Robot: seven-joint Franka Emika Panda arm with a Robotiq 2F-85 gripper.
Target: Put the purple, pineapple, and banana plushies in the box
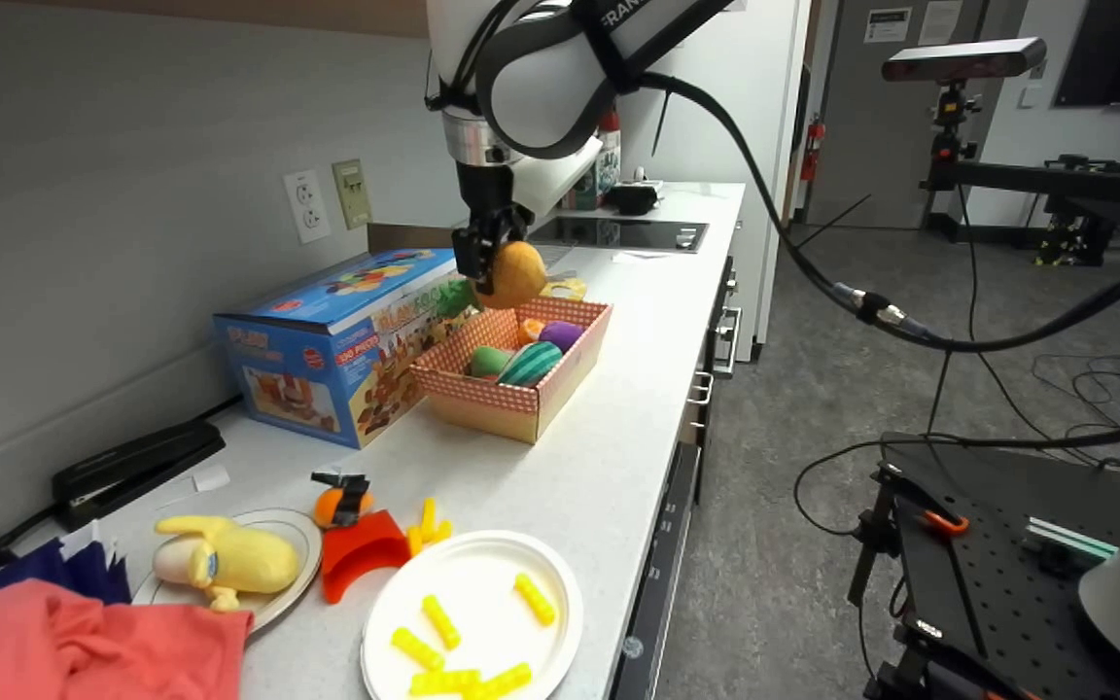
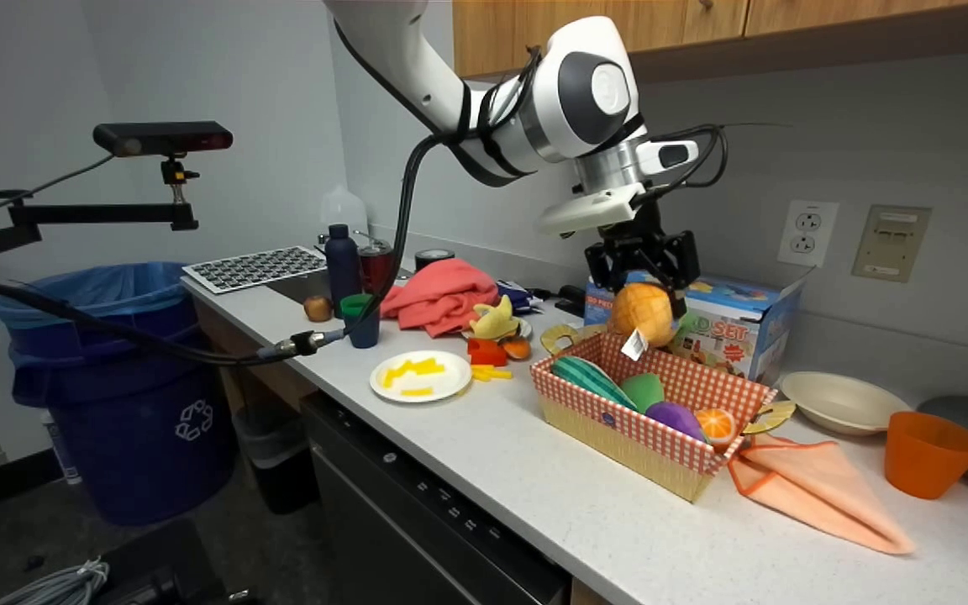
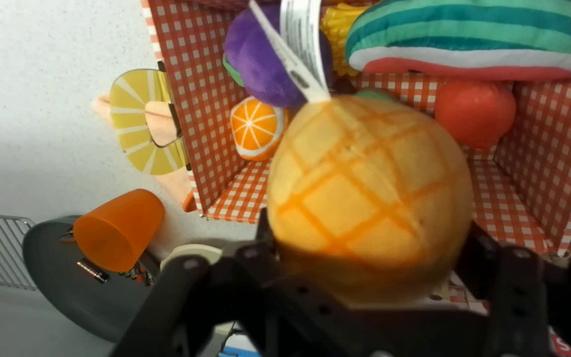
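Yellow and half peeled, the banana plushie lies on a plate near me. Farther along the counter stands the red-checked box, the purple plushie inside beside a toy orange. Just above the box, the gripper is releasing the pineapple plushie.

White counter: blue carton stands by back edge, checked box beside it mid-counter. Black stapler-like tool lies along back edge. White plate sits near front edge, yellow sticks and red piece just beside it. Small plate and coral cloth lie nearer back edge. Peach cloth lies by checked box, orange cup near. Cream bowl toward back edge.
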